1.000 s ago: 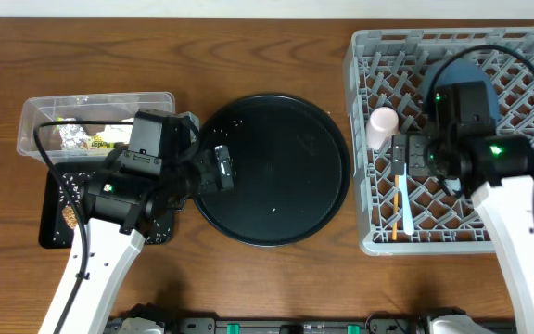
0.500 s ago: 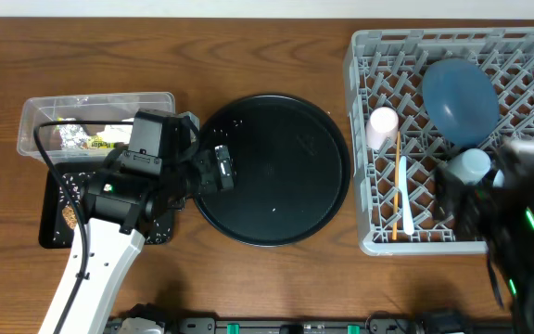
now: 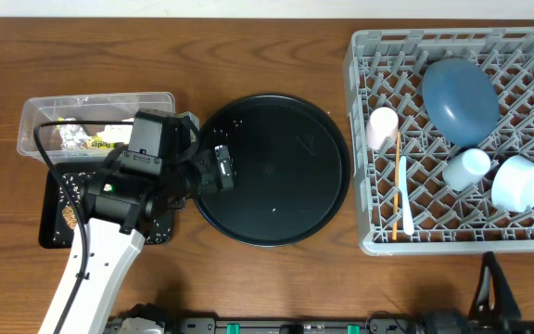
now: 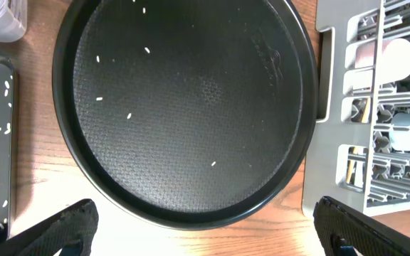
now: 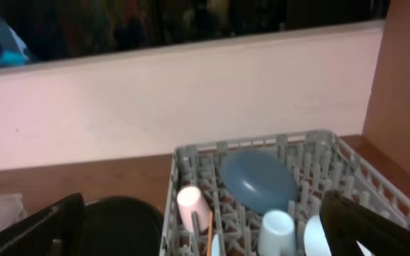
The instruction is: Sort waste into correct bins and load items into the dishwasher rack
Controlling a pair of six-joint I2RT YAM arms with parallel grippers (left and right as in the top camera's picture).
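Hovering with jaws wide

The dishwasher rack holds six items: blue dish, pink cup, light blue cup, pale bowl, spoon, chopstick. My left gripper and right gripper gape. Six rice grains dot the round tray; my left arm half hides the flat black tray.

Pulled the right arm off the dishwasher rack and up toward the near edge of the table, leaving only a dark sliver at the bottom of the overhead view. Showed as a blur half a second before. Uncovered the dark blue dish, the light blue cup and the pale bowl, previously largely hidden beneath it, all three resting in the rack's right half.
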